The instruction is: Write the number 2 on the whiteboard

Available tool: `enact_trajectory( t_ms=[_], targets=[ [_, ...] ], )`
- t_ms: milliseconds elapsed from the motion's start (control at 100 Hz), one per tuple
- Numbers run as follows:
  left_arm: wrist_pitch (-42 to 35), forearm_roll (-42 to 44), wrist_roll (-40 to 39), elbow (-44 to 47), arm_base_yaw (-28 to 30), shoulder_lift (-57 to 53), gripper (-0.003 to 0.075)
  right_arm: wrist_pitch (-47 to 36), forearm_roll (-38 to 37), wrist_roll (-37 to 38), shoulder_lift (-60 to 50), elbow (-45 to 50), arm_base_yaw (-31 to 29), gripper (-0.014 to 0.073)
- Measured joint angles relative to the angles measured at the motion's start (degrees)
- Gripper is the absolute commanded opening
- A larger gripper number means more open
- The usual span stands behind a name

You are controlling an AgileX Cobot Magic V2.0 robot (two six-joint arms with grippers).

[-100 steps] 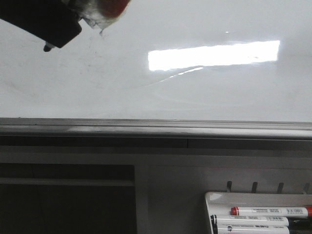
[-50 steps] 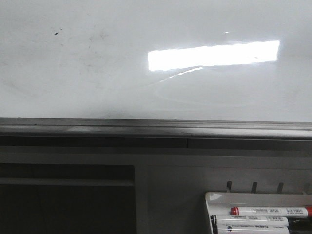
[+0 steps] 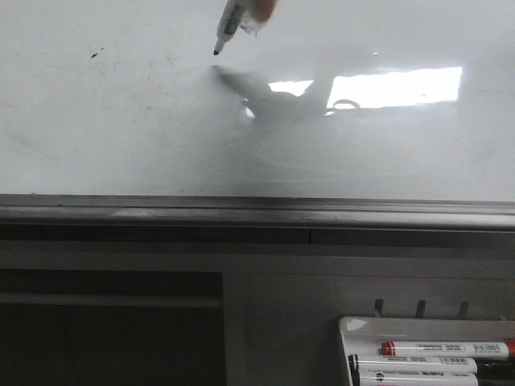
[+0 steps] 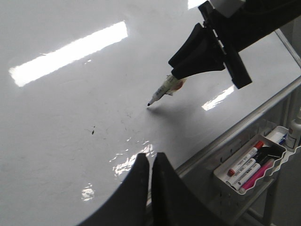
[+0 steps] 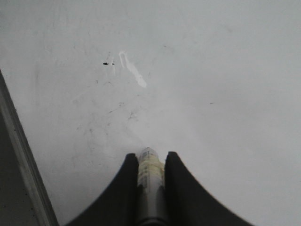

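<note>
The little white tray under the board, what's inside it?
Marker pens lie in the tray: one with a red cap, a pink one, plus black-and-white ones. Their lower parts are hidden by the tray's wall.

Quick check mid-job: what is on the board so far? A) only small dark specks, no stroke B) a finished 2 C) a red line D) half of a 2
A: the whiteboard shows only small dark specks; the marker in the right hand has its tip near the surface, with no stroke drawn yet.
</note>
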Motion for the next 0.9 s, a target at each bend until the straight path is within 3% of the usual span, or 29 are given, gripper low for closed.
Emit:
enact_trajectory(
  t_ms=[470,720,900],
  targets=[
    [0.00,-1.93,-0.13,0.23,0.00,-0.21,-0.0020,3.19,0.52,0.87,2.71,-3.96,-3.39,-0.0078],
    [0.00,-2.02,-0.13,0.23,0.00,-0.21,-0.0020,10.66,1.31,1.07,-0.46,-6.72,-9.83,-0.0066],
    [-0.11,-2.02,-0.13,0.23,0.00,-0.21,-0.0020,17.41,1.23,0.96,-2.76,-5.15,-10.76,-0.0066]
  ],
)
